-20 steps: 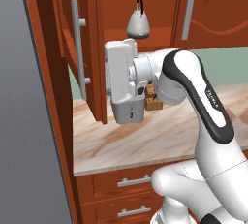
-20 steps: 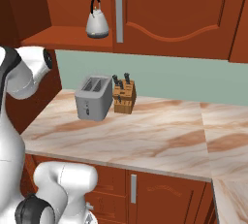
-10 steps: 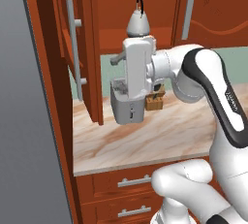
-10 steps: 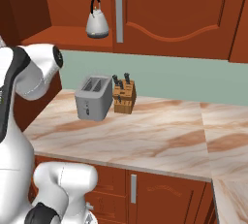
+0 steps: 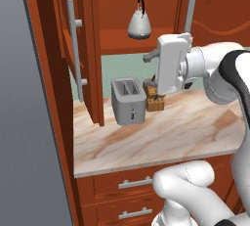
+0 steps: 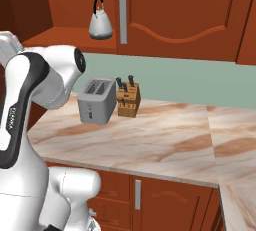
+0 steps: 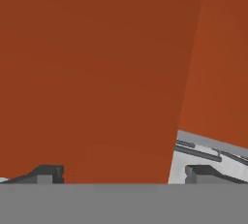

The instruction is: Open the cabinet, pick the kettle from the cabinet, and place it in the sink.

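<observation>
Cabinet [image 5: 88,49] door open. Kettle [image 5: 139,23] sits on shelf inside, standing up (handle on top). Gripper [image 7: 123,173] empty, jaws wide apart, below kettle, a bit right. Must go up.

The robot arm [image 5: 215,68] is smooth and white with round, fat parts, at the right of the left base picture. Dark black bands curve around its joints. Its hand is a flat white box. A black stripe with tiny white letters runs down the arm at the left of the right base picture.
</observation>
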You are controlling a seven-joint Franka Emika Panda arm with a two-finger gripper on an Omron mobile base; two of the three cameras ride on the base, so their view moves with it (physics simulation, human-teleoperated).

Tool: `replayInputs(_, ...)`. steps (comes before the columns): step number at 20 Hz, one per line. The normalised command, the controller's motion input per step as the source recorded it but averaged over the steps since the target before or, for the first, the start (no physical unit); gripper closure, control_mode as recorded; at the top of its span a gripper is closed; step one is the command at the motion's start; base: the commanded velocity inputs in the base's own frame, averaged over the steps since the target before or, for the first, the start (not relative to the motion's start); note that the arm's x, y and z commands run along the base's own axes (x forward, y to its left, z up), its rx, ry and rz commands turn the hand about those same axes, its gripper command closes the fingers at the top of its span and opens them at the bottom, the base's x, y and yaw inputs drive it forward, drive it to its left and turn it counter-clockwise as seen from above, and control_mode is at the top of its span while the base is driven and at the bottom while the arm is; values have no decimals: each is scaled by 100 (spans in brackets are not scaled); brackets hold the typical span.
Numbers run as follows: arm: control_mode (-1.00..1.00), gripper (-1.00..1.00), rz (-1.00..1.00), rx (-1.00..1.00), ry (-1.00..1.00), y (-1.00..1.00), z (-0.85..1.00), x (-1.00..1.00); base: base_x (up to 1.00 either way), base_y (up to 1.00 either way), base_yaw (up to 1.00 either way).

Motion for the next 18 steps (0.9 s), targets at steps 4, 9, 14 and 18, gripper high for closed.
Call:
replayInputs(4, -100, -100, -4, -4, -10, -40, 9, -9, 0, 0, 0)
replayInputs(9, -100, -100, -3, -2, -3, -31, 12, -8, 0, 0, 0)
replayInputs(14, -100, -100, -7, -11, -9, -34, 12, -11, 0, 0, 0)
replayInputs(18, -100, -100, -19, -25, -12, -34, 1, -6, 0, 0, 0)
